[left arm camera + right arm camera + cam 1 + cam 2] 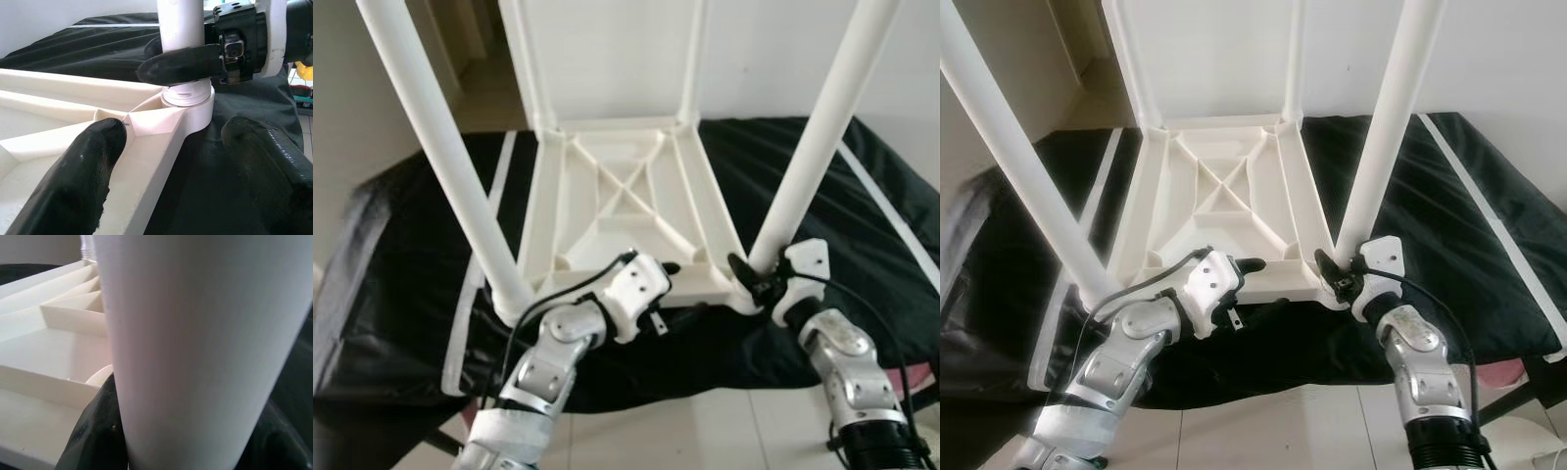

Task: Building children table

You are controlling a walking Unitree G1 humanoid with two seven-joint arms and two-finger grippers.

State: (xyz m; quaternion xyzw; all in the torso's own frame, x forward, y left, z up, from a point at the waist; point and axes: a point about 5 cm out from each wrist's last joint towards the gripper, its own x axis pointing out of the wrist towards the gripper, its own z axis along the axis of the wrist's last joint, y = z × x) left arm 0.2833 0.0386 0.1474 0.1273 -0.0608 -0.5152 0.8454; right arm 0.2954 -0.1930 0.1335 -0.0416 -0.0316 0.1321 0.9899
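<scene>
A white plastic children's table lies upside down on a black cloth, its ribbed underside facing up and its legs pointing upward. My right gripper is shut on the near right leg just above its socket; the left wrist view shows one of its black fingers pressed against that leg. My left gripper is open at the table's near edge. One finger is over the ribbed underside and the other outside over the cloth, with the rim between them. The near left leg stands beside my left forearm.
The black cloth covers a low surface wider than the table, with white strips along its sides. Pale tiled floor lies under my arms. A white wall is behind, and something pink sits at the lower right.
</scene>
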